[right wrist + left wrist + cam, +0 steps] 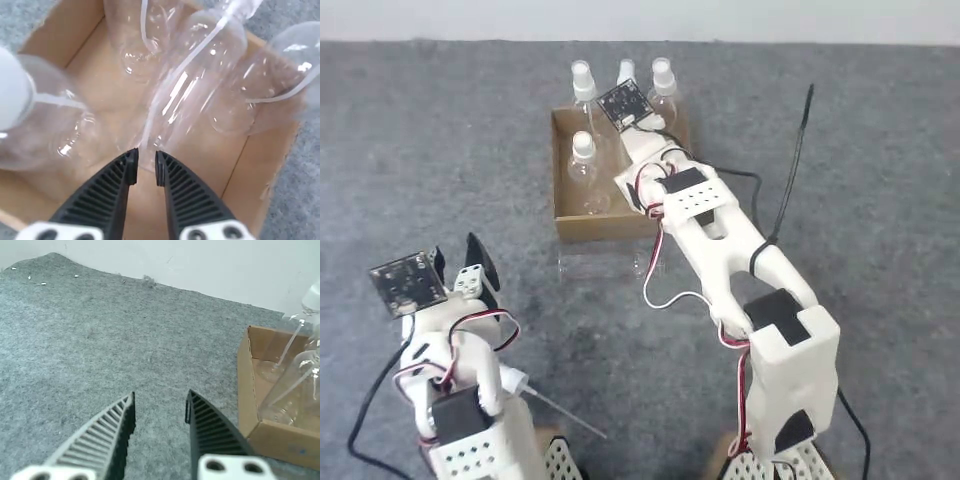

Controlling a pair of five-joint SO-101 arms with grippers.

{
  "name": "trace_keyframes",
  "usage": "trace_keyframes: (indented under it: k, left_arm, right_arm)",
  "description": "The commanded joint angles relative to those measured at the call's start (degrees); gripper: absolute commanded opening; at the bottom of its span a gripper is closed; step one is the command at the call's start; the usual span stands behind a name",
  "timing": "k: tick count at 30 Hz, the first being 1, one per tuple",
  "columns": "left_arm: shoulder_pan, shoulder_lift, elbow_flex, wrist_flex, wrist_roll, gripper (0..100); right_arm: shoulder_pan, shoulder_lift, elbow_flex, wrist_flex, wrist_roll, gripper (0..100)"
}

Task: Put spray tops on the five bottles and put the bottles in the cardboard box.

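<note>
Cardboard box point(52, 32) is crowded; my right end effector point(145, 162), barely apart and empty, may knock over the nearest bottle point(192, 80). Left end effector point(160, 401) stands apart.

Cardboard box point(557, 170) perhaps full of bottles point(584, 152).

Our right arm point(720, 240) stretches far forward with the wrist tipped down, right fingers point(107, 192) a narrow gap apart, gripping nothing. Our left arm point(450, 340) sits folded near its base, left fingers point(102, 440) partly open.
</note>
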Motion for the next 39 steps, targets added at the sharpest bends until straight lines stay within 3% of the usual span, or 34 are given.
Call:
trace_keyframes:
  k: [1, 25, 32, 39]
  left_arm:
    - [-0.18, -0.97, -0.66, -1.76, 0.35, 16]
    - [-0.26, -0.97, -0.66, -1.67, 0.35, 16]
    - [-0.26, -0.97, -0.66, -1.67, 0.35, 16]
    - [-0.26, -0.97, -0.66, -1.67, 0.35, 16]
  right_arm:
    - [1.10, -0.04, -1.23, -0.92, 0.00, 0.7]
    - [1.10, 2.59, -1.23, 2.07, 0.18, 0.6]
    - [1.27, 7.43, -8.53, 8.57, 2.37, 0.6]
    - [1.63, 9.36, -9.85, 8.04, 2.64, 0.6]
